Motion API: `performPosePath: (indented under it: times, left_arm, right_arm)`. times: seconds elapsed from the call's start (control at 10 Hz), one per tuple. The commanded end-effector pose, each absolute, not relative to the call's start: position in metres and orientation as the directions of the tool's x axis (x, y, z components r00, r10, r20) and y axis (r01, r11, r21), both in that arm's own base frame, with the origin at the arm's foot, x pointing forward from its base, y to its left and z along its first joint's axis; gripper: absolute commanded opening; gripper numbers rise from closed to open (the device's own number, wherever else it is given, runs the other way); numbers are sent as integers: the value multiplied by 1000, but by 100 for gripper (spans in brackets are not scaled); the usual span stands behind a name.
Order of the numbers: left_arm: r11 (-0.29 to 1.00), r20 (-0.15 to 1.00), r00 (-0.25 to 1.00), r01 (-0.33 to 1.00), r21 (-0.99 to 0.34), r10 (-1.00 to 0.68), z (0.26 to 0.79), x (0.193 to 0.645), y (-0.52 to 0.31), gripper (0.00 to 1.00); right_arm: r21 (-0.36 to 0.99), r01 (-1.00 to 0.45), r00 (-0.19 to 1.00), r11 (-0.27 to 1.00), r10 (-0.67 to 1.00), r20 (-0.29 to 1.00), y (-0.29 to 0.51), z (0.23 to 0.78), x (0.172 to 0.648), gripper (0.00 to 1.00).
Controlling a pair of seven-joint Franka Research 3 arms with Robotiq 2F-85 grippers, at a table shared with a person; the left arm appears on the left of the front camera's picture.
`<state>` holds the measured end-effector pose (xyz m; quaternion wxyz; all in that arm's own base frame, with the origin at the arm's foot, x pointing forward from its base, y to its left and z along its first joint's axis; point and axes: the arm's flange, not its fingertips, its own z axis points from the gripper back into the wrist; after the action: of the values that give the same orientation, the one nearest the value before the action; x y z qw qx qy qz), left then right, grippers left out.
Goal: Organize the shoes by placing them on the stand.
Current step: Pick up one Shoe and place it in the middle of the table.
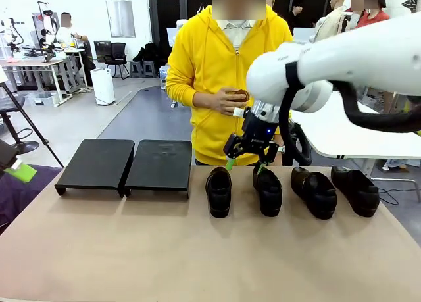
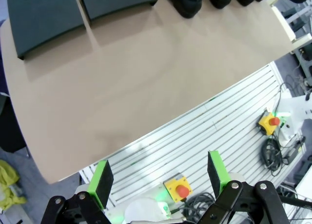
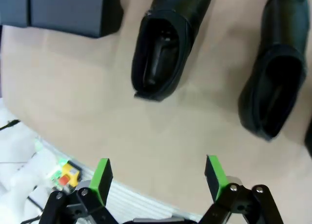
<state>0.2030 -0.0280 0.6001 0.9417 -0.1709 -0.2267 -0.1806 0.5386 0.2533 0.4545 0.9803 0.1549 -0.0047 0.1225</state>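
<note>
The right gripper (image 1: 245, 165), fingers wide apart and empty, hangs above the heel ends of the shoes (image 1: 218, 191), all four in a row beside the stand (image 1: 125, 165); one shoe's opening lies just ahead of one finger, its neighbour's ahead of the other. Coming down here it could straddle the gap, shoving a shoe askew or catching only a thin heel rim that slips. The left gripper (image 2: 161, 177), also spread and empty, is well short of them.
</note>
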Motion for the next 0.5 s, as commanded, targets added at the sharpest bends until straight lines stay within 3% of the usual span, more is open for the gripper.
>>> performPosePath:
  times: [0.0,0.4]
  left_arm:
    - [872,498,827,423,-247,-260,601,204,-28,100]
    - [872,498,827,423,-247,-260,601,204,-28,100]
  right_arm:
    - [237,-235,972,943,226,65,269,440,555,100]
    - [206,-144,989,968,134,63,287,386,581,100]
